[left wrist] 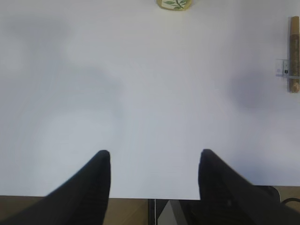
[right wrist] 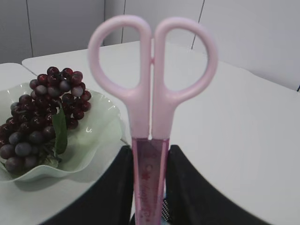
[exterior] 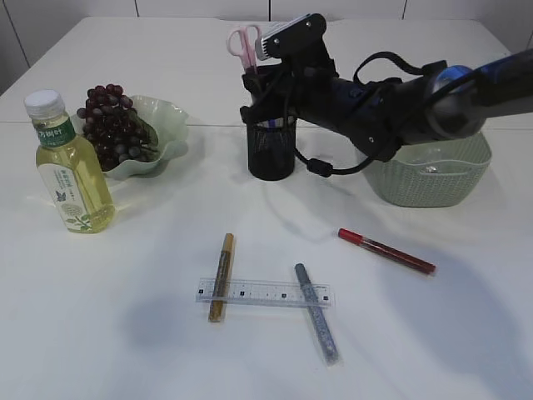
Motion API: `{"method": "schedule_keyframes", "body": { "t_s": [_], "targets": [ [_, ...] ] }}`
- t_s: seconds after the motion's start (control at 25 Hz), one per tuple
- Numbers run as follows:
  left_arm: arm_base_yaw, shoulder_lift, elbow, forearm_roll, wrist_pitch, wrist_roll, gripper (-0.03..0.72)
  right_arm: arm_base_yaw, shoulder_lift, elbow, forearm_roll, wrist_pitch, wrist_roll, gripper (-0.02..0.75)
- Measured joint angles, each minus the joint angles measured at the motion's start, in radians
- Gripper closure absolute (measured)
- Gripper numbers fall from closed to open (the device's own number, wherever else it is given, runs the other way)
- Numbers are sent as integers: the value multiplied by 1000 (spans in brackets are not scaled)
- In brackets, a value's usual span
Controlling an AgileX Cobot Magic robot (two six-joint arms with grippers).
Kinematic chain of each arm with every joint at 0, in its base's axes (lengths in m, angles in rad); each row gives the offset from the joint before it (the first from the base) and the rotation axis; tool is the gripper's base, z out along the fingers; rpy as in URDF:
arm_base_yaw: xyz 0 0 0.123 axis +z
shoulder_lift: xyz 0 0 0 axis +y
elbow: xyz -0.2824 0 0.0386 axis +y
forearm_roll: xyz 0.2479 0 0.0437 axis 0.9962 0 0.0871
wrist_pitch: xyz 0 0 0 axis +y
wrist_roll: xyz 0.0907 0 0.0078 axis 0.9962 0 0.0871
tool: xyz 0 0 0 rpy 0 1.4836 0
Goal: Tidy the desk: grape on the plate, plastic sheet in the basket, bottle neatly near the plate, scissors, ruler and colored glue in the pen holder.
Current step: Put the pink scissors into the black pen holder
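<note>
Two pink loops (scissors (right wrist: pixel 151 93)), upright

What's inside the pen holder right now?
The pink scissors are handles-up above the black mesh pen holder, gripped by the right hand. The arm covers the holder's mouth, but something blue shows inside.

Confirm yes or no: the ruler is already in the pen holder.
No. The ruler lies flat on the table across two glue pens, well in front of the pen holder.

Lab bench — white table (exterior: pixel 466 333), paneled wall (right wrist: pixel 253 33)
</note>
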Motion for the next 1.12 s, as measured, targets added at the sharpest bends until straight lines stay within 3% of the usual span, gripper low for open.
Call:
{"method": "schedule_keyframes", "body": {
  "t_s": [1.12],
  "targets": [
    [0, 0, 0, 0, 0, 0, 253, -40, 22, -10, 35, 36, -14, 554]
  ]
}}
